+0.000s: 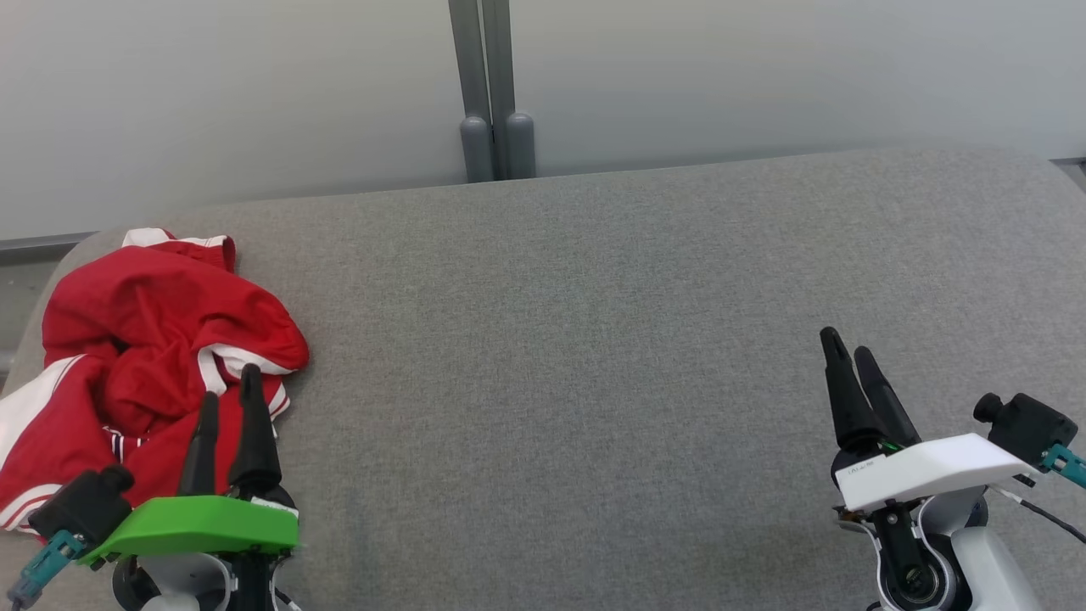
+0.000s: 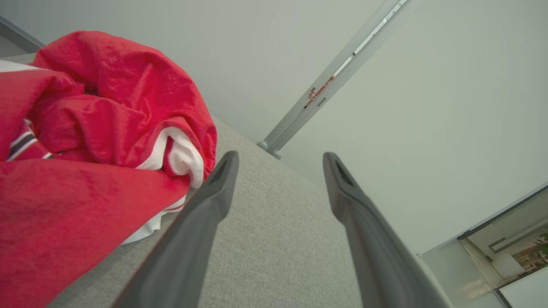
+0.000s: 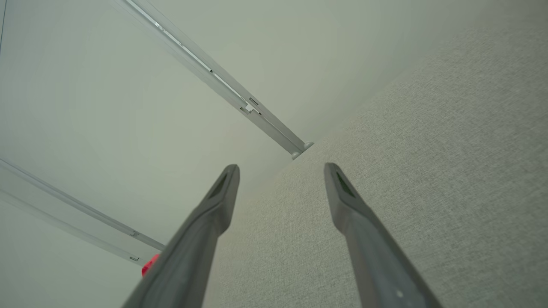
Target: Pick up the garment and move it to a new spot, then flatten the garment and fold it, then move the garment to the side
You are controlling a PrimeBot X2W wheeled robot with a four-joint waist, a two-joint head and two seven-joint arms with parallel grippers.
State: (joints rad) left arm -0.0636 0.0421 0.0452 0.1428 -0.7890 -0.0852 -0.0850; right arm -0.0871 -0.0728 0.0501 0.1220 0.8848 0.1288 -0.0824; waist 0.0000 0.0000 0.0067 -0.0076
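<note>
**Red garment heaped at the left edge, pickup not yet begun**

The grey cloth-covered surface (image 1: 594,339) runs wide, and its middle and right lie bare. The garment (image 1: 144,339) sits crumpled at the surface's far left, close to the rounded corner. The left gripper (image 1: 230,384) is at the near side of the heap with its jaws spread wide and nothing in them. In the left wrist view the heap lies just to one side of the jaws, not between them. The right gripper (image 1: 847,343) hovers well apart over bare surface on the right, equally wide and empty.

The step in hand looks like the first pickup. To do it well, the left gripper should shift sideways into the heap so a thick fold falls between the jaws. It should close on bunched cloth rather than a loose edge. It should then lift until the trailing parts clear the surface and carry them toward the bare middle, where both arms can reach.

The garment is soft red cloth folded in on itself. White trim (image 1: 242,361) shows along its edges, and a small dark-and-white striped band (image 2: 21,143) peeks out. Which part is sleeve or hem I cannot tell.
</note>
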